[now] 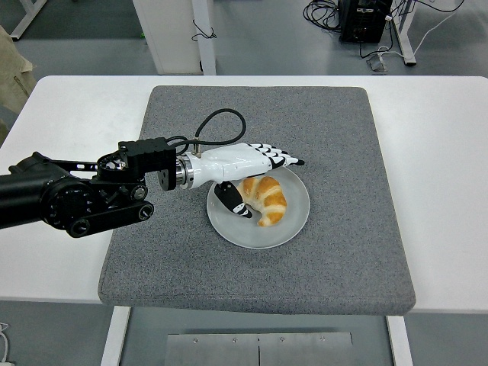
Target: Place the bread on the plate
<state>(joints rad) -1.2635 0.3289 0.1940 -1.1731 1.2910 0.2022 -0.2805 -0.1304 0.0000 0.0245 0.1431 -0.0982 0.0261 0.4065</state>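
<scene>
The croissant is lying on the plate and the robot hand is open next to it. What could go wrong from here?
1. The thumb is very close to the croissant, perhaps touching; pulling back sideways could drag it toward the rim of the plate.
2. The left robot hand has its fingers stretched over the plate's far edge, so a low retreat might nudge the plate on the grey mat.

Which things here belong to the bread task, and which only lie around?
Belonging to the job:
croissant, lying on the plate
plate
left hand, fingers spread, holding nothing

Just lying about:
grey mat
white table
cables on the floor
</scene>
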